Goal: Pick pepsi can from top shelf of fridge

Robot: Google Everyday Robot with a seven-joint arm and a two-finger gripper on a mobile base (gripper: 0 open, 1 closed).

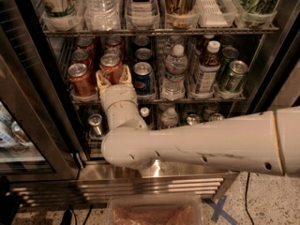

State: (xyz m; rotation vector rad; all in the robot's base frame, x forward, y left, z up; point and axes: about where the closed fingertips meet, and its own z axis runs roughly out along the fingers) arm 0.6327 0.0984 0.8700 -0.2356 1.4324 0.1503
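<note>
The fridge [262, 55] stands open in front of me. The top shelf [201, 99] is a wire rack with lanes of red, blue and green cans and small bottles. The can at my gripper is the front red can of the second lane from the left. My gripper [113, 75] reaches in from below on its cream arm. It has one cream fingertip [100, 77] to the left of this can and the other to its right, around its lower half. I cannot tell if they touch it.
Another red can [78, 78] stands just left and a blue can [142, 76] just right of the gripper. Water bottles [175, 74] and green cans [234, 75] fill the right lanes. A rack with large bottles [101, 8] hangs above. The glass door [28, 125] is at the left.
</note>
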